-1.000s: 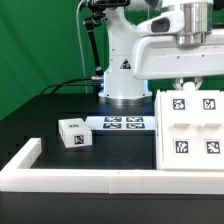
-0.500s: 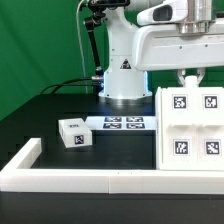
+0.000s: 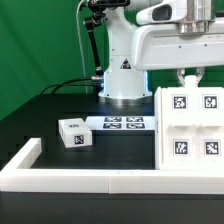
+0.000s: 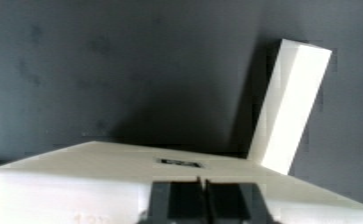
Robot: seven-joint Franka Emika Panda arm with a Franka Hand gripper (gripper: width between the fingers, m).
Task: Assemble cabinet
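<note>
The large white cabinet body (image 3: pixel 190 150) with several square tags lies at the exterior view's right. A small white tagged block (image 3: pixel 73 133) sits apart at the left. My gripper (image 3: pixel 192 80) hangs just above the body's far edge. In the wrist view the two dark fingers of the gripper (image 4: pixel 203 202) stand pressed together with only a thin line between them and nothing held. They are over the white surface of the body (image 4: pixel 89 170), which carries a small tag. A long white bar (image 4: pixel 288 100) rises beyond it; I cannot tell which part it is.
The marker board (image 3: pixel 122 123) lies between the block and the robot base (image 3: pixel 122 85). The long low white rim bar (image 3: pixel 90 178) runs along the front and turns back at the left. A green screen stands behind.
The arm has lifted a little since one second ago and is still moving. The cabinet body has tilted a little; the block has not moved.
</note>
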